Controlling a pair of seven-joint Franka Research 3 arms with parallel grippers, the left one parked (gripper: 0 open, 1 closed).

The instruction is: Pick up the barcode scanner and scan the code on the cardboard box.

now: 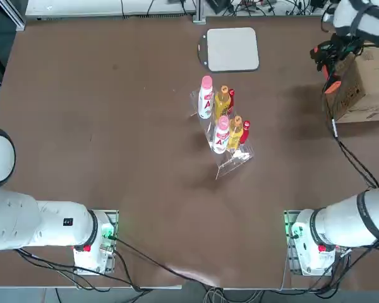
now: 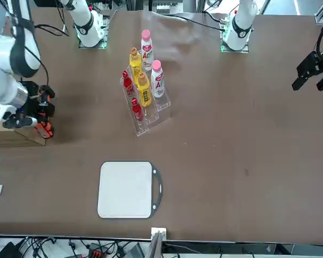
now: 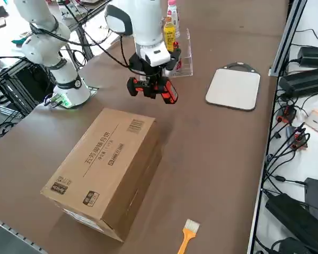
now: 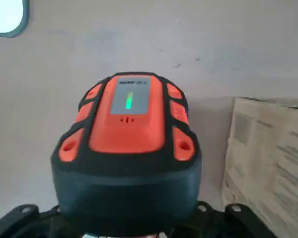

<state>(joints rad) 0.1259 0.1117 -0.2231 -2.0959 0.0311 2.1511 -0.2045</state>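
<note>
The black pistol-shaped barcode scanner with orange trim (image 3: 158,89) is gripped in the right hand (image 3: 148,84), held clear of the brown desk (image 1: 114,126) just beside the large brown corrugated cardboard box (image 3: 103,169) at the desk's right edge. Judgement: the scan is in hand; aim the scanner's head squarely at a printed code on the box and hold steady.

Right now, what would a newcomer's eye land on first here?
The right gripper, holding the orange-and-black barcode scanner above the table beside the cardboard box at the table's right edge. A green light glows on the scanner's head in the wrist view. Next, the bottles in a clear rack mid-table.
</note>
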